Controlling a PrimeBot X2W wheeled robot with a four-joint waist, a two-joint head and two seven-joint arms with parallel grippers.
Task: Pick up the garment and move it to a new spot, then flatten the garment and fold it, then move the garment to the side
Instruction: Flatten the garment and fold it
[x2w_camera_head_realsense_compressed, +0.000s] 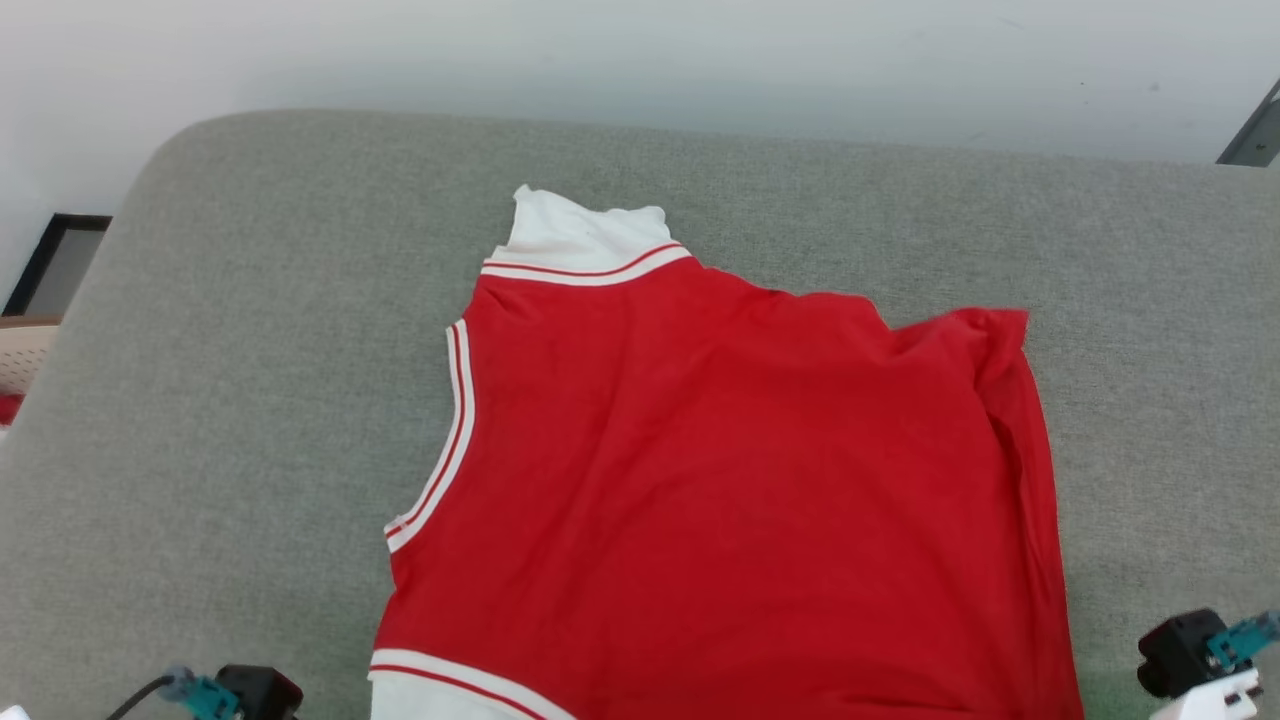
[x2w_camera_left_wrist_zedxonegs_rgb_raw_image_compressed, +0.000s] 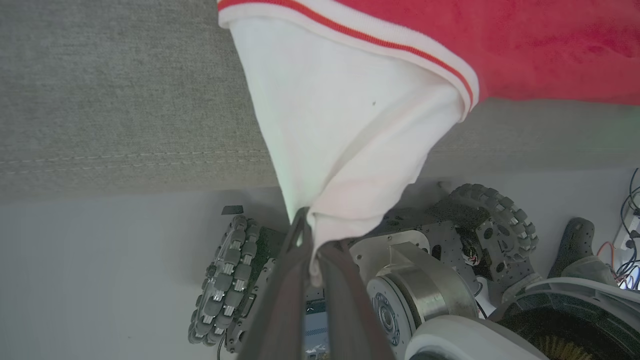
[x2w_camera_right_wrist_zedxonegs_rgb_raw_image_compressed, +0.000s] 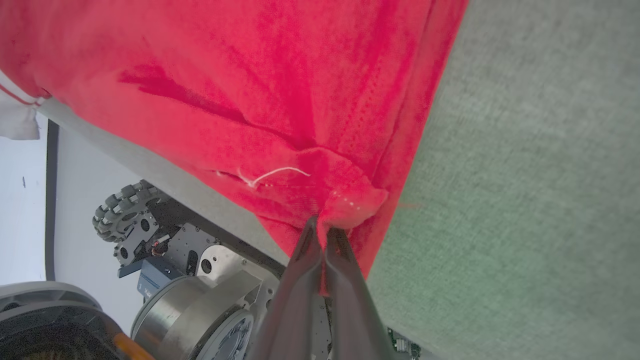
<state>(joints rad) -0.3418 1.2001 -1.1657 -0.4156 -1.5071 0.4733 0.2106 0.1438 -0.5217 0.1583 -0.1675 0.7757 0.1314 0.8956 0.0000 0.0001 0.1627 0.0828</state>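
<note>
From the head view, the jersey shirt (x2w_camera_head_realsense_compressed: 720, 470) lies spread on a grey upholstered surface (x2w_camera_head_realsense_compressed: 250, 350), possibly a sofa seat or padded bench; the framing leaves that unsettled. A plain red side faces up. The shirt lies sideways to the robot: the neckline trim (x2w_camera_head_realsense_compressed: 445, 440) faces the robot's left, one white sleeve (x2w_camera_head_realsense_compressed: 580, 235) points away, and the other (x2w_camera_head_realsense_compressed: 440, 695) runs off the bottom edge. The far hem corner (x2w_camera_head_realsense_compressed: 985, 345) is rumpled and folded over, so the cloth is not yet flat. Its near edge reaches the surface's front, where both arms can get at it.

In the left wrist view, the left end effector (x2w_camera_left_wrist_zedxonegs_rgb_raw_image_compressed: 314, 235) is closed tight on the tip of the near white sleeve (x2w_camera_left_wrist_zedxonegs_rgb_raw_image_compressed: 350, 125). The cloth gathers into a cone toward the pinch and hangs past the stitched front edge of the surface (x2w_camera_left_wrist_zedxonegs_rgb_raw_image_compressed: 125, 160). The robot's wheeled base (x2w_camera_left_wrist_zedxonegs_rgb_raw_image_compressed: 230, 280) shows below it. That cone suggests the sleeve is under a light pull.

In the right wrist view, the right end effector (x2w_camera_right_wrist_zedxonegs_rgb_raw_image_compressed: 320, 227) is likewise clamped shut, on the bunched near corner of the red hem (x2w_camera_right_wrist_zedxonegs_rgb_raw_image_compressed: 350, 200), beside a loose white thread (x2w_camera_right_wrist_zedxonegs_rgb_raw_image_compressed: 272, 175). Creases fan out from the pinch across the red cloth.

Holding the two near corners at once appears meant to keep that edge taut between the arms, so that a drag toward the robot smooths the body. I judge this to be the flattening step, with folding not yet begun.
</note>
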